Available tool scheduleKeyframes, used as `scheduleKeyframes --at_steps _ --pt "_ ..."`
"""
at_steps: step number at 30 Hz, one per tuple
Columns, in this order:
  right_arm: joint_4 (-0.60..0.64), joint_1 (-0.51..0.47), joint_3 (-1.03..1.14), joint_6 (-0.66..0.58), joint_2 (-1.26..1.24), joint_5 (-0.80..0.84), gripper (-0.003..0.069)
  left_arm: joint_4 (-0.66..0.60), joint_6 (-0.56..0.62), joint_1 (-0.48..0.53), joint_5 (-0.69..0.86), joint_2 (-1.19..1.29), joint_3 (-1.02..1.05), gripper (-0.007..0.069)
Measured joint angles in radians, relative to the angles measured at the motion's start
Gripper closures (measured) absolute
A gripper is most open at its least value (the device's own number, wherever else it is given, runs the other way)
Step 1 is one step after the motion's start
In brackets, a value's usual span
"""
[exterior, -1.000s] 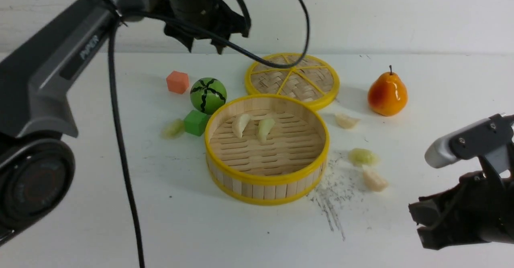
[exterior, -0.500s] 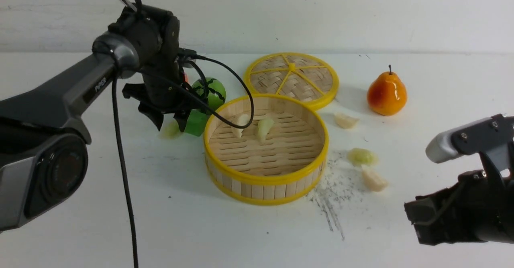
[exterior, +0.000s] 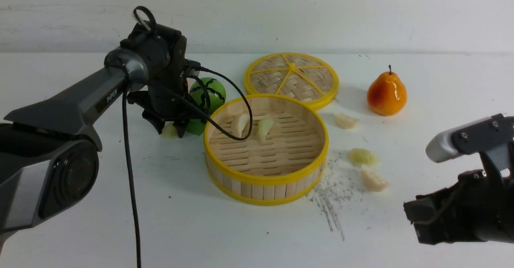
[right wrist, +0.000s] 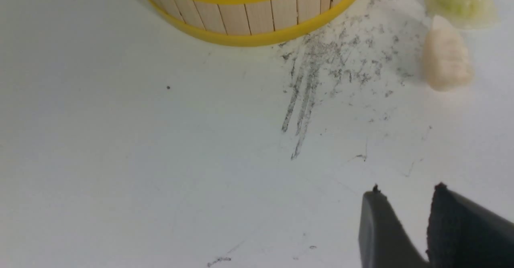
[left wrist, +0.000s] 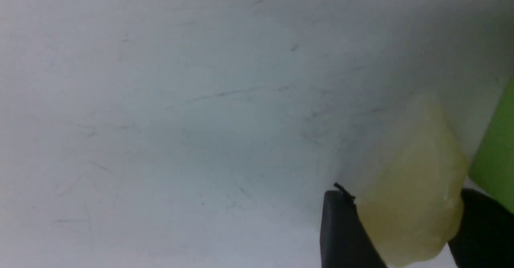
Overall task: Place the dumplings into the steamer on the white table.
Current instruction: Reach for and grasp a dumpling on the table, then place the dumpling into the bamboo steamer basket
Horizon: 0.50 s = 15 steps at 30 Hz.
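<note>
The steamer [exterior: 265,181] stands mid-table and holds a cream dumpling [exterior: 240,124] and a pale green dumpling [exterior: 264,127]. My left gripper [exterior: 170,131] is down at the table left of the steamer. Its jaws press both sides of a pale green dumpling [left wrist: 409,167], which still rests on the white table [exterior: 200,228]. A cream dumpling [exterior: 346,120], a pale green dumpling [exterior: 361,156] and another cream dumpling [exterior: 373,179] lie right of the steamer; the last two also show in the right wrist view [right wrist: 459,1] [right wrist: 445,55]. My right gripper [exterior: 411,220] hovers near the front right, partly open and empty.
A green cube [exterior: 196,126] sits right beside the held dumpling and shows in the left wrist view [left wrist: 498,139]. A green striped ball [exterior: 215,91] is behind it. A flat woven lid [exterior: 292,77] and a pear [exterior: 386,93] stand at the back. Dark scratch marks [right wrist: 309,91] lie by the steamer.
My left arm has come down from high above the back of the table to the pale green dumpling beside the green cube, and its jaws have narrowed onto it. The right arm has barely moved.
</note>
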Motion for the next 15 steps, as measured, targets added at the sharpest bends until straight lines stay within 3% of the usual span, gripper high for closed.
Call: scheduleKeyframes --at_steps 5,8,9,15 --pt "0.0 0.0 0.0 0.0 0.0 -0.001 0.047 0.001 -0.001 0.0 0.043 0.003 -0.029 0.03" --pt "0.0 0.0 0.0 0.0 0.0 -0.001 0.0469 -0.002 0.0 0.0 0.078 -0.005 -0.068 0.0395" --pt "0.0 0.0 0.0 0.0 0.0 -0.001 0.0468 -0.005 0.0 0.0 0.08 -0.008 -0.078 0.0396" --pt "0.0 0.0 0.0 0.0 0.0 -0.001 0.0463 -0.121 0.026 0.0 0.087 -0.115 -0.164 0.0414"
